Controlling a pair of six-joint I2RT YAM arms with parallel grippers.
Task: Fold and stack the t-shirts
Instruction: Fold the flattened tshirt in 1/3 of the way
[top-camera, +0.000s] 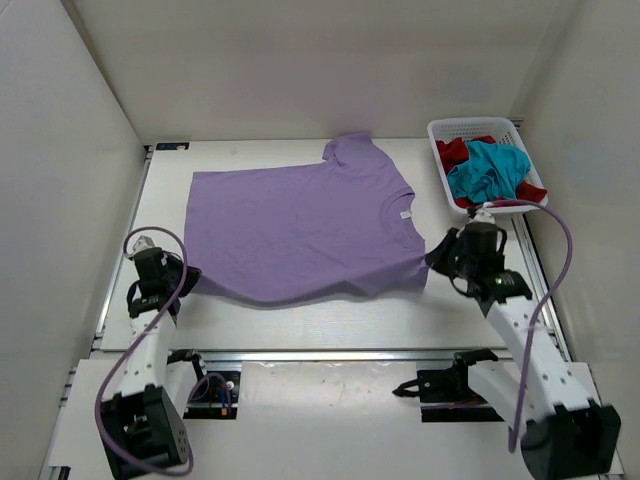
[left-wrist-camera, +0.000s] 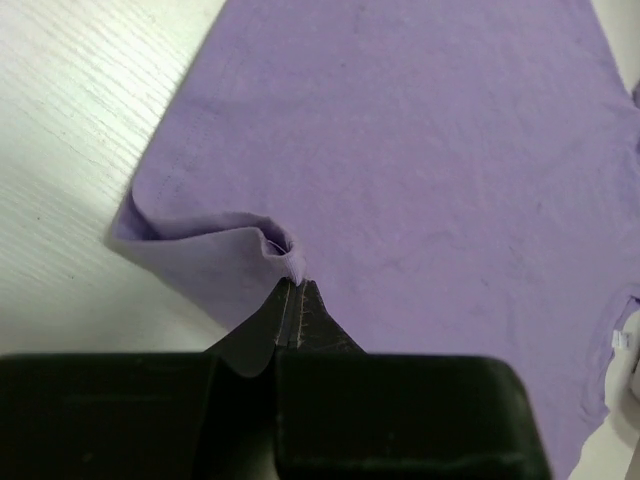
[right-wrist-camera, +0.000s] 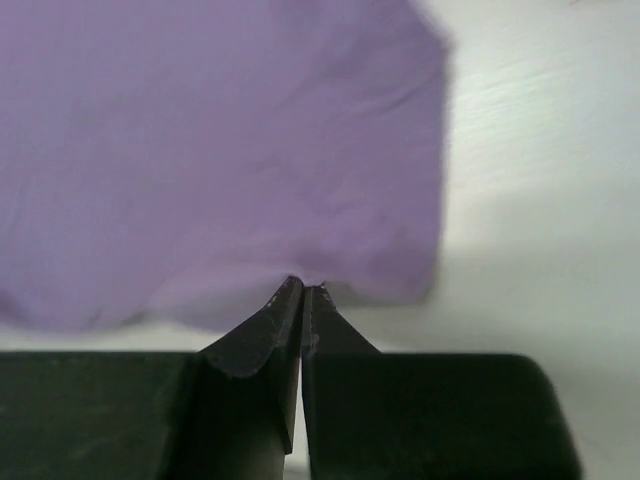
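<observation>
Purple t-shirt (top-camera: 300, 225): left gripper (left-wrist-camera: 292, 288) and right gripper (right-wrist-camera: 302, 292) each clamp tight on its edge; white table (top-camera: 330, 325) beneath, pale walls (top-camera: 60, 150) around.

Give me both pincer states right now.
Left pincer: closed, pinching a bunched corner of the lavender t-shirt.
Right pincer: closed, pinching the same shirt's edge.
</observation>
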